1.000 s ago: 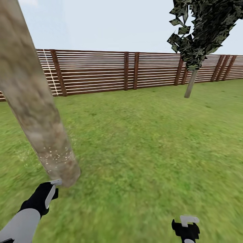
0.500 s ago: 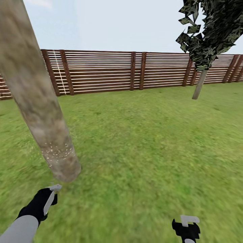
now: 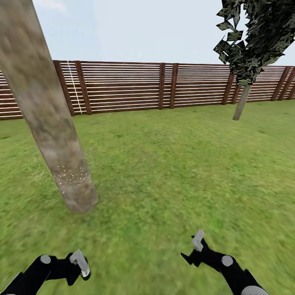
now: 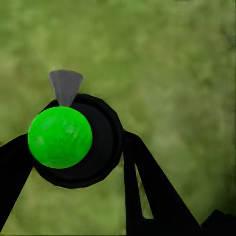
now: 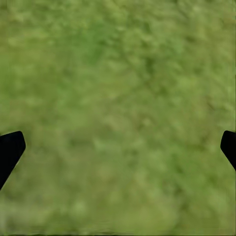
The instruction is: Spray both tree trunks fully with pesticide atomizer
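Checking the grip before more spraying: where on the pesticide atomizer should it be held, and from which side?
Grip the pesticide atomizer across its round black body, one finger on each flank, as the left gripper appears to hold it now. Coming in from the sides leaves the grey nozzle and the green ball uncovered.
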